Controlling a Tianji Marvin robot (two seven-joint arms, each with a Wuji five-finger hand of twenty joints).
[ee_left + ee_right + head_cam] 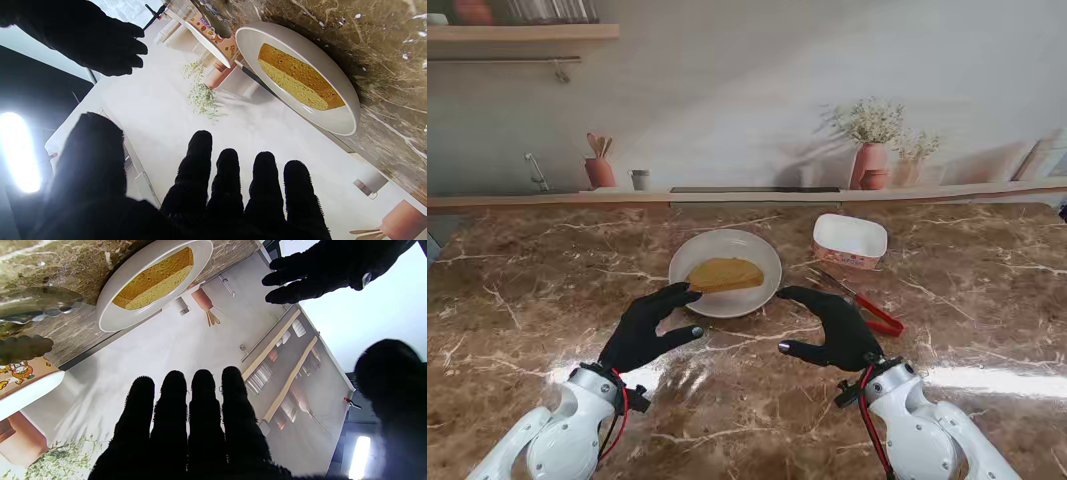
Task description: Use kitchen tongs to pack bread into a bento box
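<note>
Here the left hand and right hand hover over the marble table, palms turned toward each other, just near of the plate. Both are empty: on each, the four fingers lie straight and side by side, with the thumb held wide apart from them. The left hand's fingertips reach the plate's near left rim; the right hand sits at its near right. The bread, a tan slice, lies flat on the white plate at mid-table. Right of the plate, the red-handled tongs lie on the table, partly hidden behind the right hand. The box, white and open, stands just far of the tongs.
</note>
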